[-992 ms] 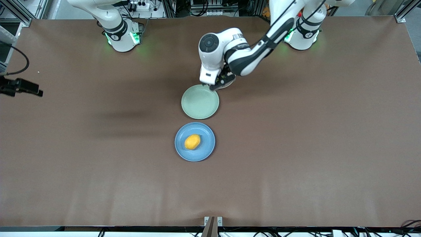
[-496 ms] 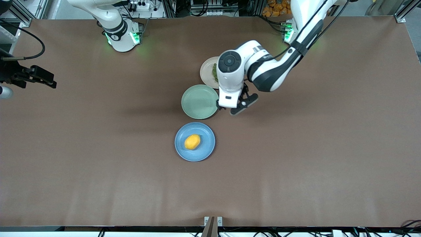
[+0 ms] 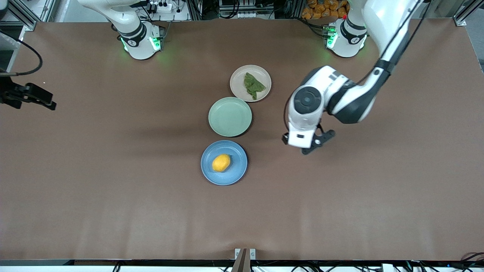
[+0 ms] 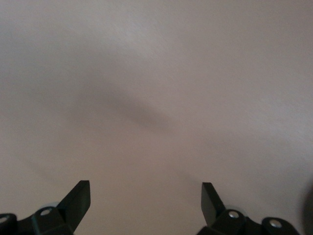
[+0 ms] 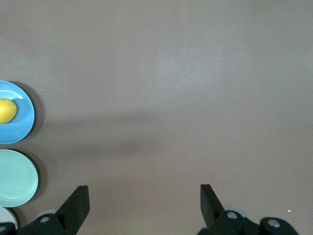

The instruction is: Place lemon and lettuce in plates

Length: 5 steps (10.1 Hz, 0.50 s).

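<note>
The lemon (image 3: 221, 163) lies on the blue plate (image 3: 236, 172), which is the plate nearest the front camera. The lettuce (image 3: 253, 86) lies on the beige-pink plate (image 3: 238, 81), the plate nearest the bases. My left gripper (image 3: 308, 145) is open and empty over bare table, beside the plates toward the left arm's end; its wrist view shows only the table between its fingers (image 4: 145, 188). My right gripper (image 3: 28, 96) is open and empty, up high at the right arm's end (image 5: 144, 192). Its wrist view shows the lemon (image 5: 6, 110) on the blue plate (image 5: 22, 128).
An empty pale green plate (image 3: 230, 116) sits between the blue and beige-pink plates and also shows in the right wrist view (image 5: 14, 178). The brown table (image 3: 113, 189) stretches wide around the three plates.
My left gripper has swung away from over the beige-pink plate toward the left arm's end, uncovering the lettuce on that plate. The right gripper shifted slightly at its end. The lemon has not moved.
</note>
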Motion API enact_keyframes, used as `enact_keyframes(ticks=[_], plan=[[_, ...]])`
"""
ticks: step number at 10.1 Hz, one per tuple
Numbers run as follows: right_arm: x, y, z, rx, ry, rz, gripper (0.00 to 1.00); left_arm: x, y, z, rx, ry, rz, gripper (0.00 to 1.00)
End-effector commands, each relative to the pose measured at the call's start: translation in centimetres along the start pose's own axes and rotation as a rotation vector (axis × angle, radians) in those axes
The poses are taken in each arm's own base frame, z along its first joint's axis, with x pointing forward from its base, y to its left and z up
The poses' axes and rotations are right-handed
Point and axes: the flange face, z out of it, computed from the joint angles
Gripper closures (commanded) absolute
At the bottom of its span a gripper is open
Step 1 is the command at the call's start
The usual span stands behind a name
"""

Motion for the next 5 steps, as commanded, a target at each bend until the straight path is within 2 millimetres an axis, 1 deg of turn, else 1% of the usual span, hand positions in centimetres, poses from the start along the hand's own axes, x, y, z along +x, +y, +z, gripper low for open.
enact_keyframes(ticks=[1, 2, 3, 4, 5], plan=[[-0.4, 0.3, 0.7, 0.001, 0.009, 0.001, 0.0, 1.3, -2.9, -1.5, 0.054, 0.027, 0.087, 0.0], [-0.3, 0.3, 0.7, 0.001, 0.012, -0.008, 0.0, 0.6, -3.6, -1.8, 0.051, -0.005, 0.123, 0.0], [-0.2, 0.4, 0.7, -0.002, 0.012, -0.007, 0.0, 1.0, -5.0, -2.2, 0.042, -0.023, 0.169, 0.0], [-0.1, 0.4, 0.8, 0.0, 0.014, -0.007, 0.0, 0.8, -6.6, -2.8, 0.031, -0.039, 0.223, 0.0], [-0.1, 0.4, 0.8, -0.002, 0.014, -0.008, 0.0, 1.5, -9.1, -3.3, 0.003, -0.072, 0.277, 0.0]])
